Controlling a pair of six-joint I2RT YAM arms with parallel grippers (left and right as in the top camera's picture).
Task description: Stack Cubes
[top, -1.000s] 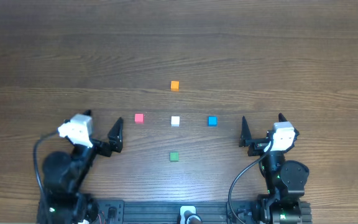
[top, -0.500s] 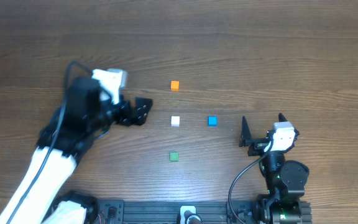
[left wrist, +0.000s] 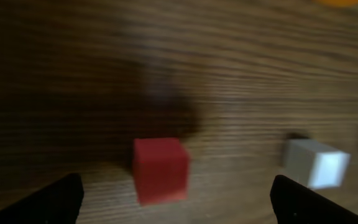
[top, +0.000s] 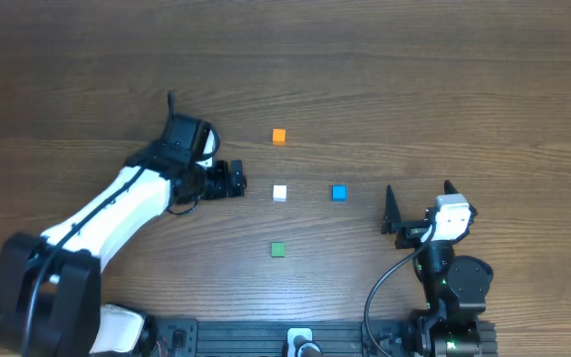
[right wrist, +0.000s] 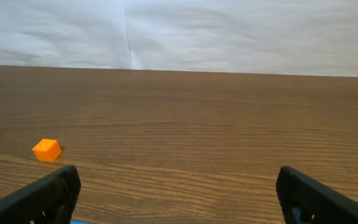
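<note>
**Left claw over red cube: pre-grasp**

Red cube (left wrist: pixel 160 170) sits flat on the table (top: pixel 414 79). The left wrist view frames it between the spread fingers (left wrist: pixel 58 200) of the left claw (top: pixel 234 180). Neither finger touches it, and it lies slightly nearer one of them. Claw is released, holding nothing.

White cube (top: pixel 280 192) is just beside, with the blue cube (top: pixel 338 192) past it in the same row. Orange cube (top: pixel 279 136) is up-table and green cube (top: pixel 278 250) is nearer the bases. Right claw (top: pixel 417 188) hangs by its own base, fingers spread, empty.

Step in hand looks like grabbing red. Centre the cube in the gap, square the fingers to its faces, and go low enough to catch it mid-height. Clench gently so it doesn't twist or skid toward white, then lift straight up before carrying.
</note>
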